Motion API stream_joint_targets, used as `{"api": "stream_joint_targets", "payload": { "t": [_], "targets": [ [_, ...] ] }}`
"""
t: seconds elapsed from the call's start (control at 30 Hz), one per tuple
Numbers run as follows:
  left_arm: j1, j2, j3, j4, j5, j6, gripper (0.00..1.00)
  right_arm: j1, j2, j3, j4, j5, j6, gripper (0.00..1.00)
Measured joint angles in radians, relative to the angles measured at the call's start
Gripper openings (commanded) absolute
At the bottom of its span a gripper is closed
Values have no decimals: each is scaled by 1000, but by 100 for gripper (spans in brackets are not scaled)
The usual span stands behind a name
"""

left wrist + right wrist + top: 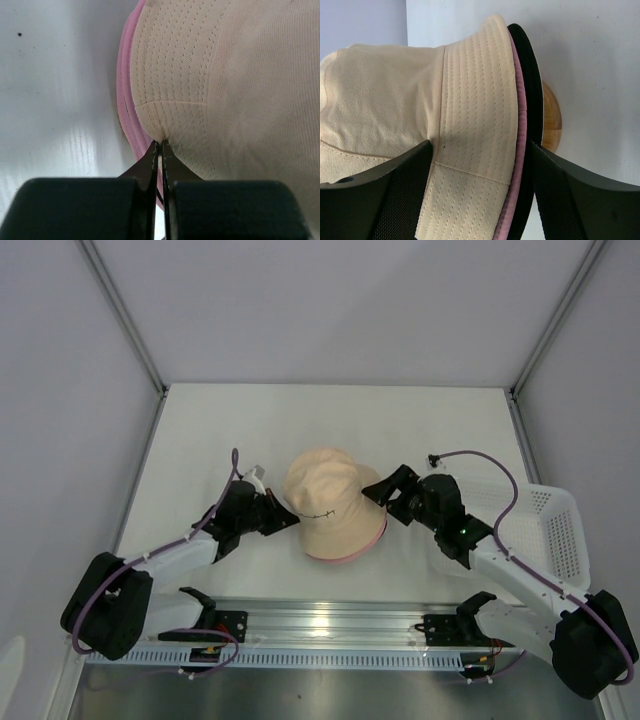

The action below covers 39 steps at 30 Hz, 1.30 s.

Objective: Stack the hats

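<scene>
The beige hat with a small dark stitched mark sits on top of the pink hat, whose brim shows beneath. In the right wrist view the beige brim, the pink brim and the black hat's brim lie stacked. My left gripper is shut on the beige brim's edge at the stack's left side. My right gripper is open, its fingers straddling the stacked brims on the right side.
A wooden round-topped stand shows under the hats. A white perforated basket stands at the right, partly under my right arm. A metal rail runs along the near edge.
</scene>
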Motion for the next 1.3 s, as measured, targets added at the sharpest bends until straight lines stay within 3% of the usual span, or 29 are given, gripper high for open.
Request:
{"api": "stream_joint_targets", "payload": {
  "t": [0.17,0.23,0.27,0.3,0.4,0.53,0.67,0.9,1.3],
  "targets": [
    [-5,-59,19,-111,-55,48,23,1,-10,10,-34,20,-46,93],
    [-5,-84,46,-188,-88,77,40,3,-10,59,-121,47,-101,99],
    [-5,-101,62,-232,-110,92,46,0,-9,95,-182,64,-137,99],
    [-5,-125,79,-276,-134,106,61,-6,-6,137,-240,75,-170,100],
    [-2,-216,156,-407,-200,149,81,-55,0,257,-383,98,-266,100],
    [44,-338,294,-537,-279,200,99,-189,-10,378,-515,97,-370,100],
    [105,-428,466,-673,-359,269,99,-282,-47,497,-659,149,-467,99],
    [113,-503,695,-848,-404,411,99,-299,-137,652,-806,311,-586,100],
    [113,-708,511,-948,-365,447,99,-299,-405,431,-821,354,-596,100]
  ]
}}
